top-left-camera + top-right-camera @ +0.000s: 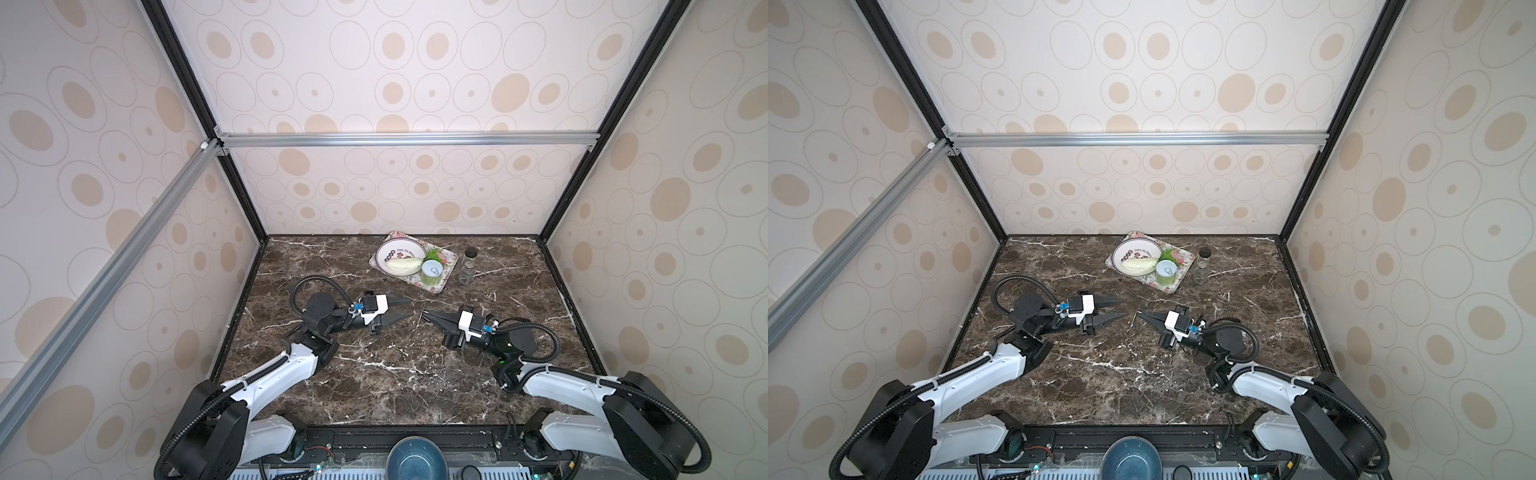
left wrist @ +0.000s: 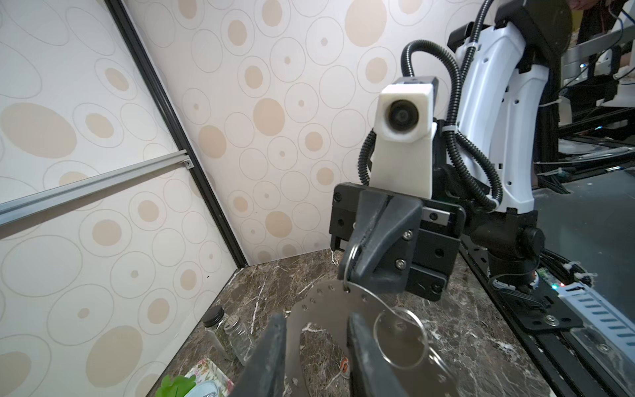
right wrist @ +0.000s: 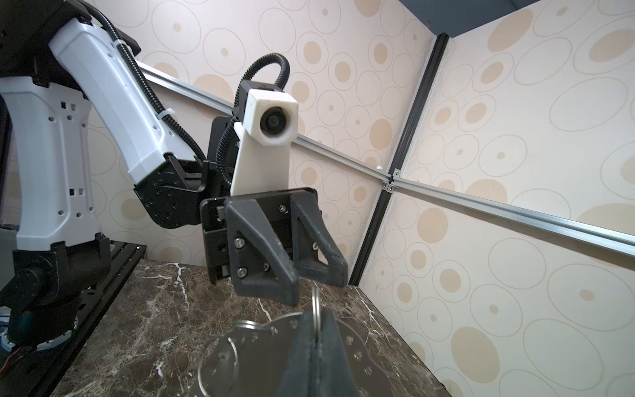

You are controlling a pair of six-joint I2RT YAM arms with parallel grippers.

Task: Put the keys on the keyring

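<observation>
Right gripper [image 1: 424, 312] on wire-ring [image 3: 316, 302], near tray [image 1: 448, 266]

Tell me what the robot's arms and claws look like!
The left arm and right arm have white shells with black joints. Ribbed black cables loop along them. The left gripper and right gripper each have two pointed dark-grey fingers, a white camera block and a small blue plug.

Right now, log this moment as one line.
right gripper: shut on small wire ring | ring: through a keyring rim hole | left gripper: open, by keyring | keys: not made out
</observation>
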